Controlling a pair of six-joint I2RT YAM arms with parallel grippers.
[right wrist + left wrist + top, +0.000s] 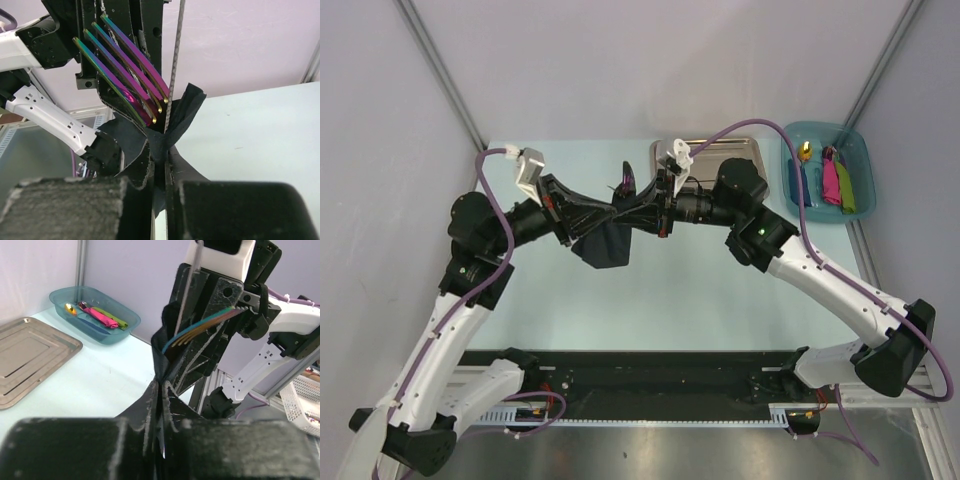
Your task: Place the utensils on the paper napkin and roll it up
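Both the left gripper (159,410) and right gripper (161,165) pinch tight on the napkin (605,248), bunched in mid-air above the table (720,290), and with the fork (125,81) poking out, any pull apart could tear the paper or spill it.

White-shelled, black-jointed left arm (440,345) and right arm (830,285)
Smooth white plastic links are capped by rounded black joint housings; a thin purple cable (760,122) is run along each arm, a white angular wrist bracket (528,167) is fitted near each end, a small red part shows on each gripper, and the black gripper fingers (145,410) are scuffed pale.
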